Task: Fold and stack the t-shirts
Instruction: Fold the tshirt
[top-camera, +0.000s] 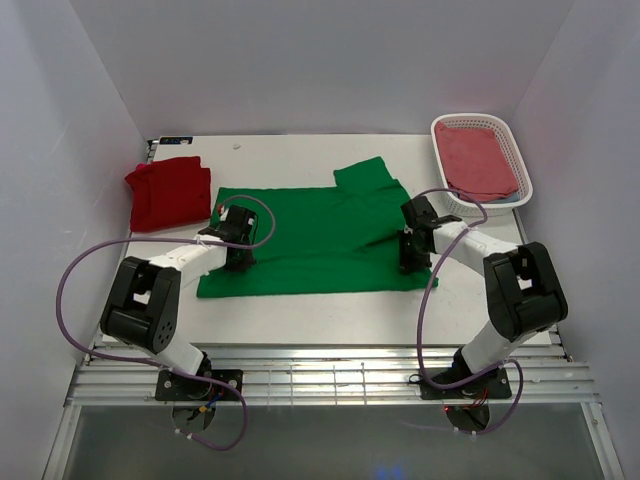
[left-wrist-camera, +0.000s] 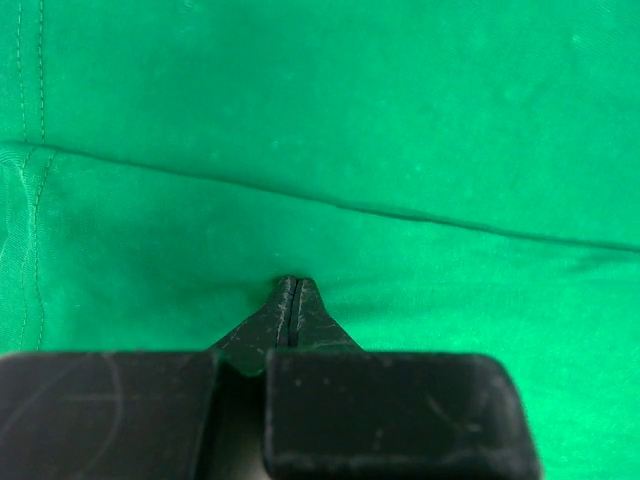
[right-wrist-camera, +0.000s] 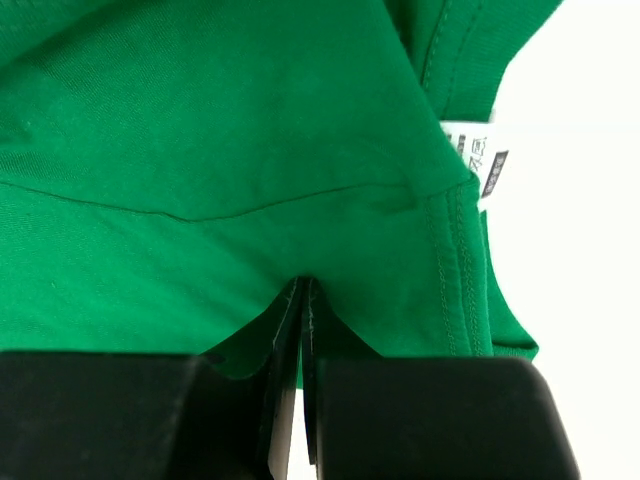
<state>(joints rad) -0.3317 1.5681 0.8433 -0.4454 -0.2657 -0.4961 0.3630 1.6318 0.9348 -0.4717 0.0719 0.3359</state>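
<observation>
White table (top-camera: 330, 320), carrying a green t-shirt (top-camera: 320, 240) spread flat, one sleeve poking out at the far side. Just off that shirt's far left corner, a red t-shirt (top-camera: 168, 192), seemingly folded. At the shirt's left side, left end effector (left-wrist-camera: 291, 285) pinched together on a pucker of cloth. At the shirt's right edge, beside the small label (right-wrist-camera: 478, 160), right end effector (right-wrist-camera: 303, 285) clamped on the fabric. Keep both ends low, draw the cloth toward the near side to lay it flat, then let go.

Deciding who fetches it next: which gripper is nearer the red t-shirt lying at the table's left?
Left. The left gripper pinches the green t-shirt at its left side, close beside the red t-shirt; the right gripper pinches the right side, well away.
</observation>
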